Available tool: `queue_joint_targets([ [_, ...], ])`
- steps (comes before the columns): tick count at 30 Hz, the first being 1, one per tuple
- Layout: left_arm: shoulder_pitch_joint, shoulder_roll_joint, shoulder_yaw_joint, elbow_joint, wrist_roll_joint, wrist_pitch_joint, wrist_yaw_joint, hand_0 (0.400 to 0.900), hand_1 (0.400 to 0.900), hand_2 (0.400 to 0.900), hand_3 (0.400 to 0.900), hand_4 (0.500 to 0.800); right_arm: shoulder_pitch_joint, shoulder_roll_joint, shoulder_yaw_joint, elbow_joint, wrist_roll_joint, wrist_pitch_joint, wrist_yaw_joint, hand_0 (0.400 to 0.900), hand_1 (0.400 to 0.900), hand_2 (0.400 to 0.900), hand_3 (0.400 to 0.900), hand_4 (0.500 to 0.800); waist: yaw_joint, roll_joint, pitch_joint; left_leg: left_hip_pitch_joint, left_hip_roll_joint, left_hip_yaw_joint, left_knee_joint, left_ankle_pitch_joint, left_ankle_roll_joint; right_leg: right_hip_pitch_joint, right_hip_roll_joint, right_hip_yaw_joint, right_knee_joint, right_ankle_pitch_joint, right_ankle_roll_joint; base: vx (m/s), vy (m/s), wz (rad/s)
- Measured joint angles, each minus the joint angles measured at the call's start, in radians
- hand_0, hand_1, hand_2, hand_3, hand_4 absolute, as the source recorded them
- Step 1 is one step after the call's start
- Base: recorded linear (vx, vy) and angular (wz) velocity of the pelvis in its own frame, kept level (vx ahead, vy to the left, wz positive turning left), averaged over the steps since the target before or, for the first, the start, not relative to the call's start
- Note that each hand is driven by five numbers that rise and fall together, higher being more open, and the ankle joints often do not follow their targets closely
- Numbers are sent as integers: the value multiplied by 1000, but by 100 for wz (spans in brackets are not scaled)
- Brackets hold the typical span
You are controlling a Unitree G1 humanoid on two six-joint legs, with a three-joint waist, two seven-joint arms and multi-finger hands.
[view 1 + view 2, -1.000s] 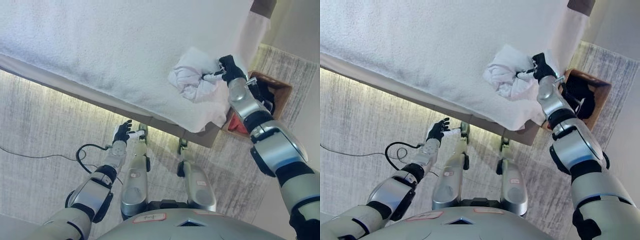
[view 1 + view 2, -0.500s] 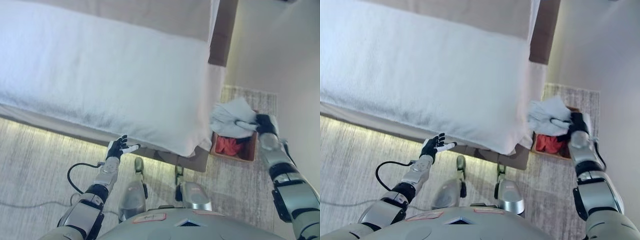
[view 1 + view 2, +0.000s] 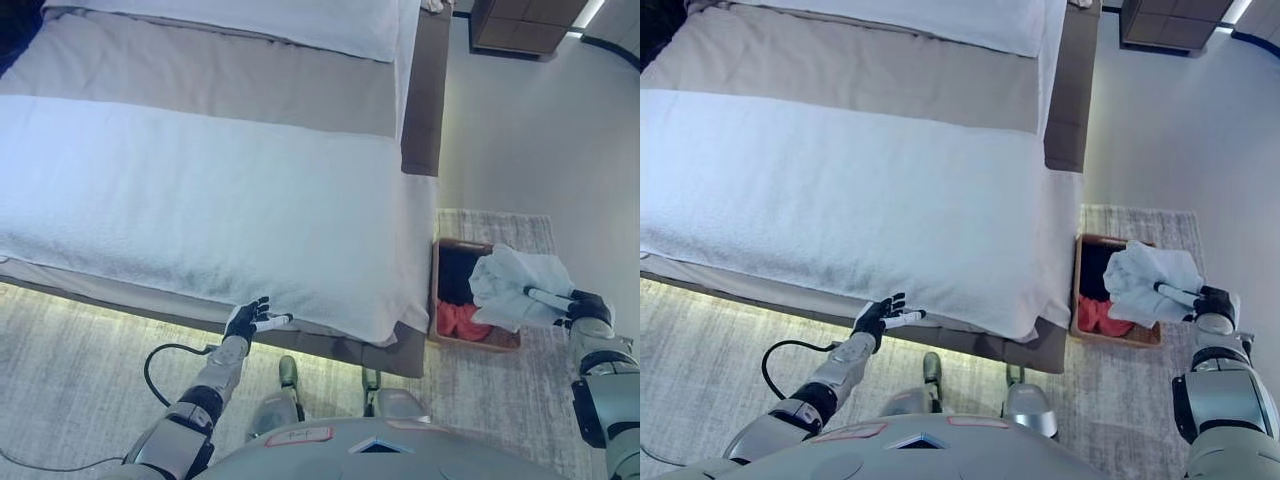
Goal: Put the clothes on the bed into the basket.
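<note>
A bundled white garment (image 3: 515, 287) hangs over the right part of the brown basket (image 3: 446, 338), which stands on the rug beside the bed's corner. My right hand (image 3: 585, 306) is at the garment's right side with closed fingers gripping it. A red cloth (image 3: 458, 318) and a dark cloth (image 3: 458, 274) lie inside the basket. The bed (image 3: 200, 190) with its white cover shows a crumpled white cloth at its far right edge. My left hand (image 3: 248, 320) is open and empty at the bed's near edge.
The grey rug (image 3: 500, 390) lies under the basket, with a pale floor (image 3: 520, 130) to the right of the bed. A dark cabinet (image 3: 515, 22) stands at the top right. A white cover lies across the far part of the bed.
The camera has swung back, so more of the bed shows. My right hand has carried the white garment off the bed's corner and out over the basket. My left hand has stayed by the bed's edge.
</note>
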Motion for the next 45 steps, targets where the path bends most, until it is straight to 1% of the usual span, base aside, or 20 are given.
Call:
queue_joint_targets([
  [3,7,-2,-5,0,0,2,-4,900,900,900,900,800,-5,-3,0,1,0,0,1,400,400,400,400,500,4,2,-2,7,2,-4,9,0,0,9,3,-2,0,-2,-3,8,-18,3],
  [4,7,-2,-5,0,0,3,-4,900,900,900,900,800,-7,-3,0,3,0,0,3,461,461,461,461,536,4,3,-2,7,3,-7,9,0,0,11,4,-6,0,-3,-5,6,-14,4],
  [5,7,-2,-5,0,0,3,-4,900,900,900,900,800,-11,-5,0,8,0,0,9,857,857,857,857,774,5,3,-2,8,3,-8,9,0,0,12,4,-7,0,-4,-5,13,-21,5],
  [6,8,-2,-5,1,0,3,-4,900,900,900,900,800,-16,-6,0,13,0,0,12,900,900,900,900,800,7,3,-2,8,3,-9,9,1,1,12,4,-8,0,-3,-5,16,-18,4],
  [11,8,-2,-7,1,0,5,-9,900,900,900,900,800,-35,-18,-9,49,1,4,13,900,900,900,900,800,21,4,-3,15,3,-10,10,2,3,22,4,-11,0,-5,-7,18,-14,4],
  [14,9,-2,-7,1,0,7,-9,900,900,900,900,800,-45,-33,-10,49,13,4,13,900,900,900,900,800,21,7,-4,20,2,-20,10,2,2,30,5,-22,0,-9,-10,3,0,1],
  [18,9,-3,-11,1,0,8,-11,900,900,900,900,800,-76,-48,-10,50,13,5,12,900,900,900,900,800,22,10,-7,24,3,-21,10,2,1,35,5,-23,0,-10,-8,0,0,0],
  [29,9,-6,-10,1,-1,10,-11,900,900,900,900,800,-80,-48,-10,44,14,16,11,900,900,900,900,800,22,10,-7,28,3,-22,10,0,0,41,6,-23,0,-13,-7,-8,4,-2],
  [33,9,-13,-7,1,-1,10,-11,900,900,900,900,800,-75,-35,-10,16,32,16,7,900,900,900,900,800,21,10,-7,31,3,-19,9,0,0,42,6,-20,0,-13,-7,-5,4,-2],
  [35,11,-15,-3,2,-1,11,-10,900,900,900,900,800,-61,-13,-10,-22,32,14,-7,900,900,900,900,800,19,9,-6,33,5,-18,9,0,0,43,7,-19,0,-13,-7,-10,9,-5],
  [39,11,-19,1,2,-1,11,-9,900,900,900,900,800,-13,45,-8,-99,31,9,-9,900,900,900,900,800,20,8,-6,37,7,-14,9,0,-1,46,9,-15,0,-13,-7,-9,4,-2],
  [42,12,-19,13,3,0,11,-8,900,900,900,900,800,35,120,-5,-144,28,-8,-10,900,900,900,900,800,20,1,-6,41,11,-10,9,-3,-4,48,13,-11,0,-13,-7,-13,8,-2],
  [45,12,-21,24,3,0,10,-7,900,900,900,900,800,84,191,32,-184,11,-9,-10,900,900,900,900,800,19,-3,-6,41,12,-8,9,-3,-5,47,13,-8,0,-13,-7,-12,18,-4],
])
